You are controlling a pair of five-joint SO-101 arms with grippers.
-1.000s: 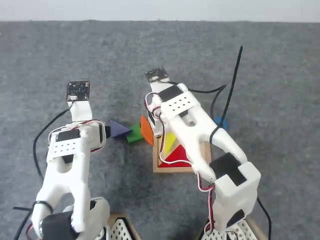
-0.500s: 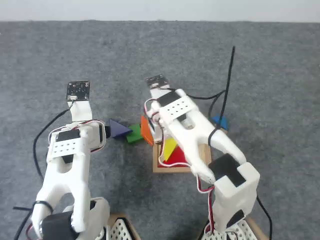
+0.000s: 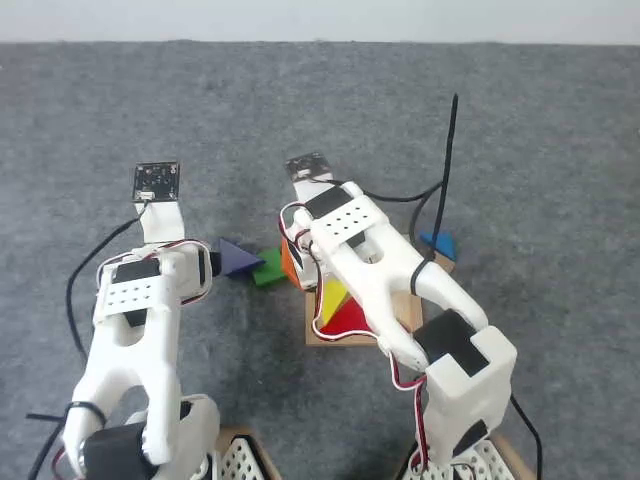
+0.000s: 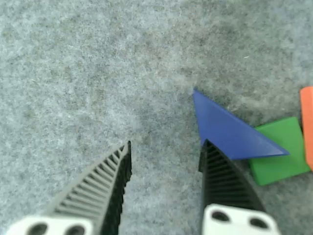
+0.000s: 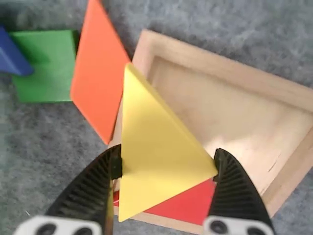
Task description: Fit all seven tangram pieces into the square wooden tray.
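Left gripper (image 4: 166,146): jaws spread, holding nothing, 1 finger just beside the dark blue flat triangle (image 4: 225,129). A green square tile (image 4: 279,152) touches that triangle. Both lie at 10 o'clock from the square wooden tray (image 5: 234,68). An orange parallelogram (image 5: 98,73) leans at the tray's 9 o'clock rim. Right gripper (image 5: 167,161): clamped on the large yellow triangle (image 5: 151,147), which is tilted over the tray, above a red triangle (image 5: 181,205). Judged light, stiff and smooth-faced; grip opposite edges near mid-length. A small blue triangle (image 3: 438,243) lies at 1 o'clock.

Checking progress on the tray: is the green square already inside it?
No, the green square lies on the grey mat outside the wooden tray.
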